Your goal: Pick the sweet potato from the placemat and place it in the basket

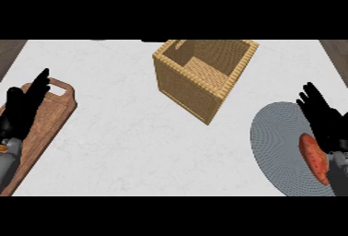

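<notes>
Looking down at the counter, the sweet potato (314,157) is lying on the round grey placemat (279,143) over at the right edge, toward the mat's outer side, long axis running roughly up and down the view. The right hand (325,120) sits just above and partly over it, fingers pointing away and pretty much straight, not wrapped around anything. I can't tell whether the palm is actually touching the potato or just hanging over it (the hand hides that bit), so I'd call it a hand lined up for a grab, not a grab.

The wicker basket (204,73) stands well apart from the mat, up near the middle of the counter, open top facing up with nothing visible inside. Makes sense as a drop target: it's open and between the two arms, though its walls look tall, so the potato would need lifting over the rim.

The left hand (24,108) rests at the left edge over a wooden cutting board (51,120), fingers up and straight, holding nothing. My guess is it's parked there to stay out of the way, since the potato is on the right arm's side anyway.
</notes>
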